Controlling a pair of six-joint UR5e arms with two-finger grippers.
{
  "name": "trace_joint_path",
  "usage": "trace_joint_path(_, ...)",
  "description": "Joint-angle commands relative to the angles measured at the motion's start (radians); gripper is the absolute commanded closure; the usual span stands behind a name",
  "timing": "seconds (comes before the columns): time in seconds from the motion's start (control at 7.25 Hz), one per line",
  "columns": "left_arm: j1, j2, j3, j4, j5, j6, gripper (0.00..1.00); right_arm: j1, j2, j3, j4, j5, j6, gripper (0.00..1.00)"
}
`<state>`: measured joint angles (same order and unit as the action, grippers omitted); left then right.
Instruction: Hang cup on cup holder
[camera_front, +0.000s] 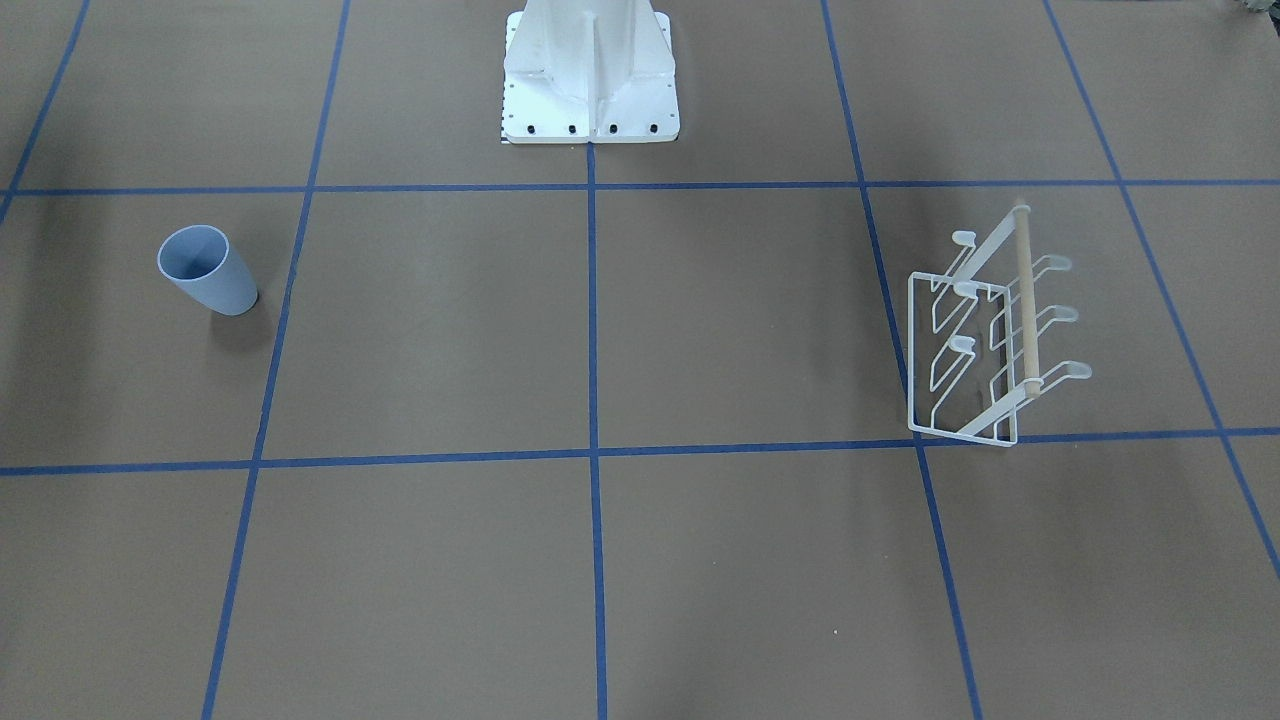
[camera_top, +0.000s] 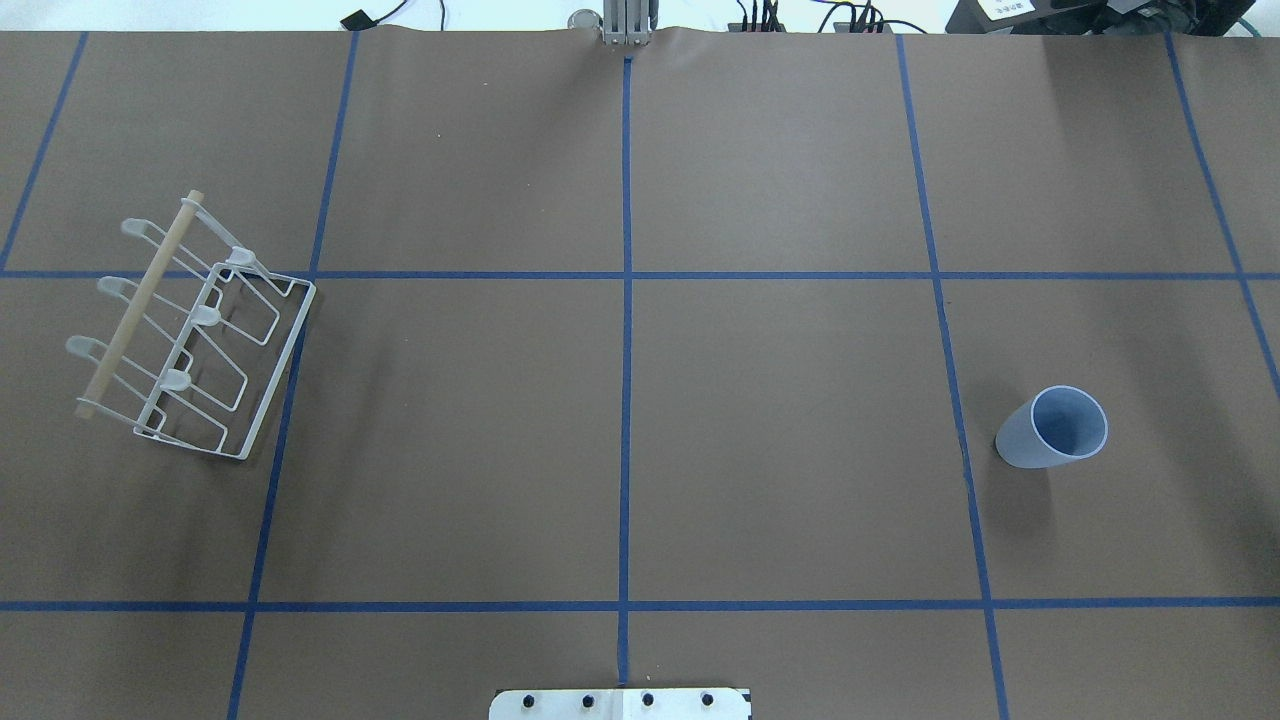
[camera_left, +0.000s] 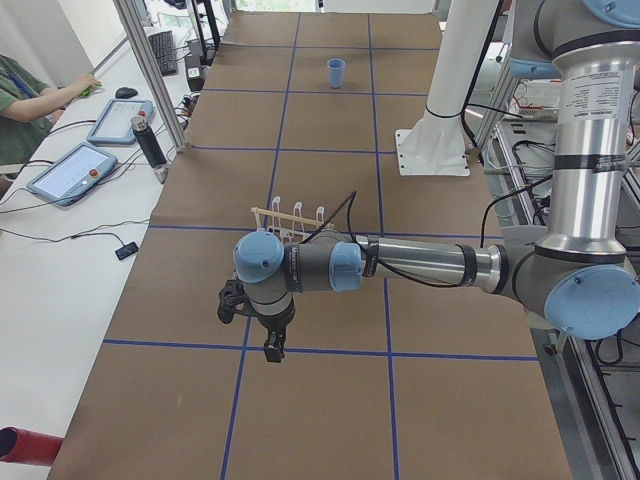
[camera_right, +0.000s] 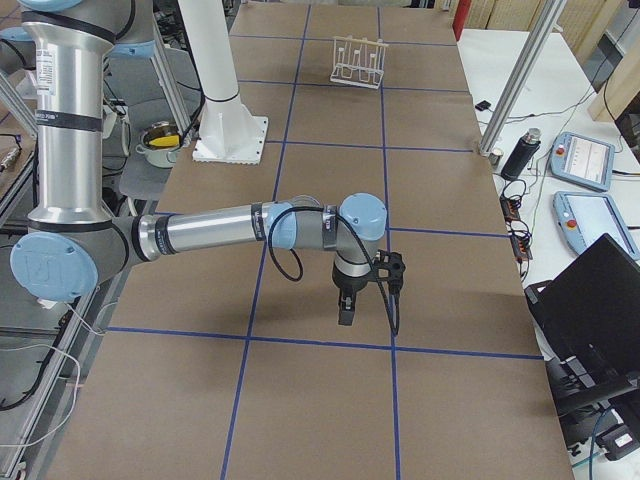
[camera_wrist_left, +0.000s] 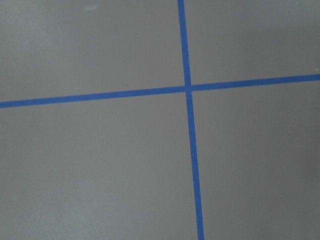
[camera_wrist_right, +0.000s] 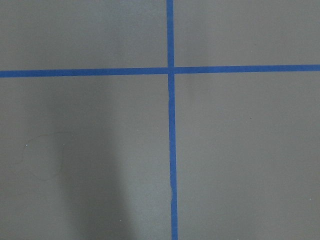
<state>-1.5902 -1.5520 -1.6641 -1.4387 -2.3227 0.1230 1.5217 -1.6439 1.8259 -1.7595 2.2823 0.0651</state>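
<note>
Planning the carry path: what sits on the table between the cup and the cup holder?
Nothing. In the overhead view, the stretch between the cup and the cup holder is bare brown table, crossed only by blue tape lines.

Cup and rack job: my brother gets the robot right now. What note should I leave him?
Left pincer: hanging over the bare table, nothing in it; open or shut, cannot tell.
Right pincer: the same.
Cup: upright on the robot's right side, untouched.
Cup holder: far off on the left side, nothing hung on it.
Done: nothing yet.
Left: grab the cup, carry it across, hang it on the cup holder.
</note>
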Motion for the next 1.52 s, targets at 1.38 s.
trace_joint_path(1.38, 0.012, -0.011, -0.068, -0.006, -0.006, 0.010, 0.01, -0.153, 0.148, 0.038, 0.150, 0.152, 0.142, 0.00)
